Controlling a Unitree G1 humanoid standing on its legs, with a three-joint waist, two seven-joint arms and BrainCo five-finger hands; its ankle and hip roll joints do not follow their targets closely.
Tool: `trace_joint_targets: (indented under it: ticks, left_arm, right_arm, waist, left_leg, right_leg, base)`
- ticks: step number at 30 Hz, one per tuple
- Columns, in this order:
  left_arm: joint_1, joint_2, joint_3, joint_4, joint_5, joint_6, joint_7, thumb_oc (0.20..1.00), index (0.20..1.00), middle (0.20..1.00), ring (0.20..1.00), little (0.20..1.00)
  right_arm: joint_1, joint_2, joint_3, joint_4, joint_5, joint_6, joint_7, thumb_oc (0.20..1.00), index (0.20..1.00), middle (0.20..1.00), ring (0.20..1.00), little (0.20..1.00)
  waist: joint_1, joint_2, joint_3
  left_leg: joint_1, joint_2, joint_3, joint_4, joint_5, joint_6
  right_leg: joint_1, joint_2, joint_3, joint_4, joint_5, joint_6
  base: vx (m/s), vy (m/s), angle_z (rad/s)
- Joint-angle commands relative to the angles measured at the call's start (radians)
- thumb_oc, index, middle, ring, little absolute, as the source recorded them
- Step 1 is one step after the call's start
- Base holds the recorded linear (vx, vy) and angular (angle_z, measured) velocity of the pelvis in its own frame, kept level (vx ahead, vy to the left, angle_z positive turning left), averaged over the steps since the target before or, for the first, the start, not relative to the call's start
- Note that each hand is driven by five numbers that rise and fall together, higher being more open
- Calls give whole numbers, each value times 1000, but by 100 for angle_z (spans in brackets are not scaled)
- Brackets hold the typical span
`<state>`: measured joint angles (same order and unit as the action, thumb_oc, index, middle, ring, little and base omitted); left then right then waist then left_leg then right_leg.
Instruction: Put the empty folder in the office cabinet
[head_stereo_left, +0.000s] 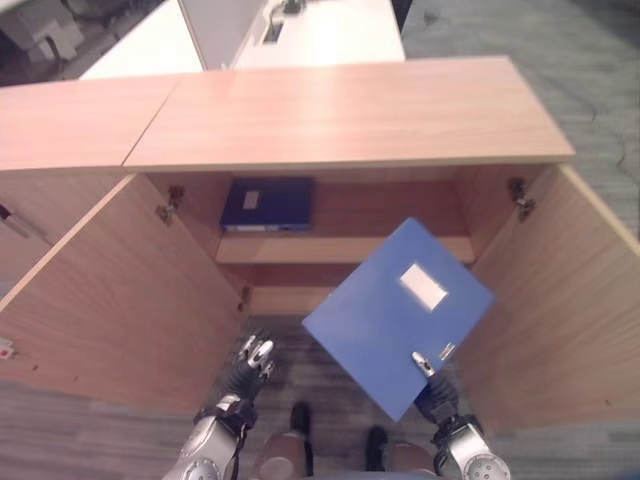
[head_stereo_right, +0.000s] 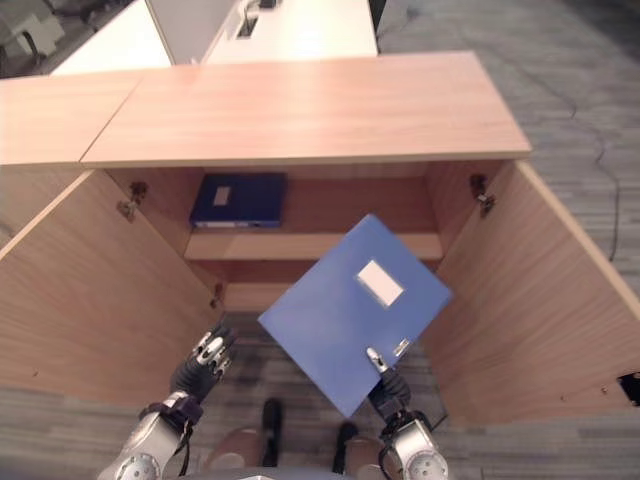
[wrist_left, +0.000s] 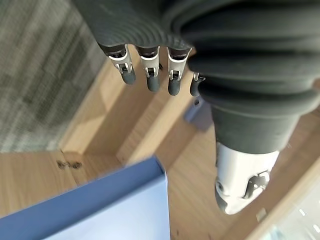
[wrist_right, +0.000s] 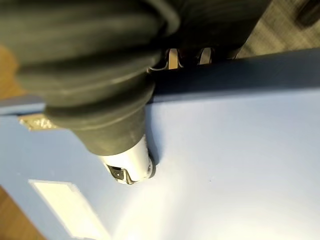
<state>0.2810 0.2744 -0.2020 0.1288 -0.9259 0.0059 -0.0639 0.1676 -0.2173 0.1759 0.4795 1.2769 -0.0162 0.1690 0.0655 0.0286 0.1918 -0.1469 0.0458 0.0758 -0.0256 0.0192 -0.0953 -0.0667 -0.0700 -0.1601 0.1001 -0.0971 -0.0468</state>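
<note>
Blue flat folder with a white label: held in the air before the open cabinet, tilted on the diagonal, one corner down toward the right hand, label face up; above the level of the shelf and not yet inside.
Right hand: clamped on the folder's lower corner, thumb pressed on the upper face beside a small metal clip, fingers under the cover at the edge in the right wrist view.
Left hand: free, low at the left of the folder and apart from it, fingers straight and relaxed, nothing in them; in the left wrist view stretched toward the cabinet's inside with the folder's corner near.
Light wooden office cabinet: low, wide top board, both doors swung wide open.
Left door: open toward the left, hinges seen at its inner edge.
Right door: open toward the right.
Wooden inner shelf: runs across the middle of the opening, right part bare.
Dark blue folder with a small white label: lies flat on the shelf at its left end, well apart from the held folder.
Grey carpet floor: around the cabinet.
White bench: behind the cabinet, far side.
</note>
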Motion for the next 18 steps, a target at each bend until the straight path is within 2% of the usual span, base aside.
trace_joint_targets:
  ticks: [1,7,8,12,14,15,16,18]
  left_arm:
    - [53,40,24,-88,8,-41,0,1000,1000,1000,1000,1000]
    - [52,49,50,-104,9,-55,13,1000,1000,1000,1000,1000]
    - [54,47,60,-102,9,-57,22,1000,1000,1000,1000,1000]
    - [64,53,68,-102,21,-56,27,1000,1000,1000,1000,1000]
    - [65,66,63,-113,34,-48,18,1000,1000,1000,1000,1000]
    - [65,66,63,-113,34,-48,18,1000,1000,1000,1000,1000]
    - [64,72,60,-113,39,-45,14,1000,1000,1000,1000,1000]
    - [69,77,56,-123,43,-40,11,1000,1000,1000,1000,1000]
  right_arm:
    - [-15,56,-4,-59,23,-35,27,200,200,200,200,200]
    - [-23,79,-6,-24,6,-35,13,200,200,200,200,200]
    - [-32,90,-3,-8,-6,-30,7,200,200,200,200,200]
    - [-37,110,21,-6,-31,-13,8,200,200,200,200,200]
    - [-28,112,23,-11,-47,-6,13,200,200,200,200,200]
    - [-28,112,23,-11,-47,-6,13,200,200,200,200,200]
    - [-22,113,20,-8,-54,-7,16,200,200,200,200,200]
    - [-9,113,21,-13,-61,-2,21,200,200,200,200,200]
  waist:
    - [-4,-4,-88]
    - [5,-25,-126]
    - [13,-32,-138]
    - [28,-42,-156]
    - [25,-42,-162]
    - [25,-42,-162]
    - [23,-41,-160]
    - [16,-36,-146]
  left_leg:
    - [-81,13,5,-62,218,2]
    - [-60,-19,24,-62,187,40]
    - [-42,-35,40,-62,163,59]
    - [-8,-70,66,-62,114,88]
    - [23,-104,73,-62,80,111]
    - [23,-105,73,-62,80,111]
    - [36,-123,72,-62,67,122]
    - [63,-154,60,-62,47,142]
  right_leg:
    - [273,33,-11,-157,-17,99]
    - [279,-13,9,-185,-13,139]
    - [272,-47,16,-166,-12,160]
    - [251,-118,17,-119,13,208]
    - [228,-173,9,-50,52,239]
    - [227,-174,10,-48,51,240]
    - [212,-197,4,0,81,250]
    - [167,-232,10,123,145,247]
  base:
    - [221,151,-12]
    - [192,175,-35]
    - [189,210,-14]
    - [183,226,-22]
    - [149,234,-14]
    - [95,191,-7]
    - [67,156,0]
    - [67,222,7]
